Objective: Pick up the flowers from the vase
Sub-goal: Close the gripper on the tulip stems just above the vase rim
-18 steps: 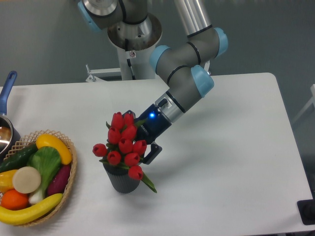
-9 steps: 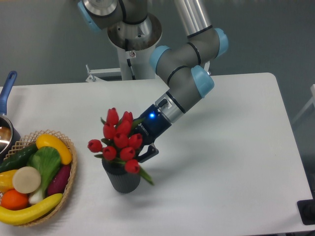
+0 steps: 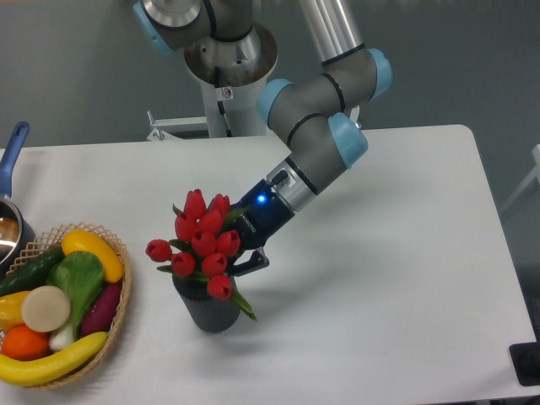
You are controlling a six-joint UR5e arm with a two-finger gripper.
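A bunch of red tulip flowers (image 3: 199, 243) with green leaves stands in the dark grey ribbed vase (image 3: 208, 309) at the table's front middle. The buds lean to the left over the vase's rim. My gripper (image 3: 236, 256) comes in from the upper right and sits right behind the bunch, at the level of the lower buds. One dark finger (image 3: 250, 261) shows to the right of the flowers; the other is hidden behind them. The fingers look closed around the stems, but the buds hide the contact. The stems themselves are out of sight.
A wicker basket (image 3: 123, 297) of toy fruit and vegetables lies at the front left. A pot with a blue handle (image 3: 12, 152) is at the left edge. The arm's base (image 3: 229, 67) stands at the table's back.
The flower bunch has shifted left and tilted, with the lowest bud and leaf moving left over the vase. The visible finger has drawn in toward the bunch.
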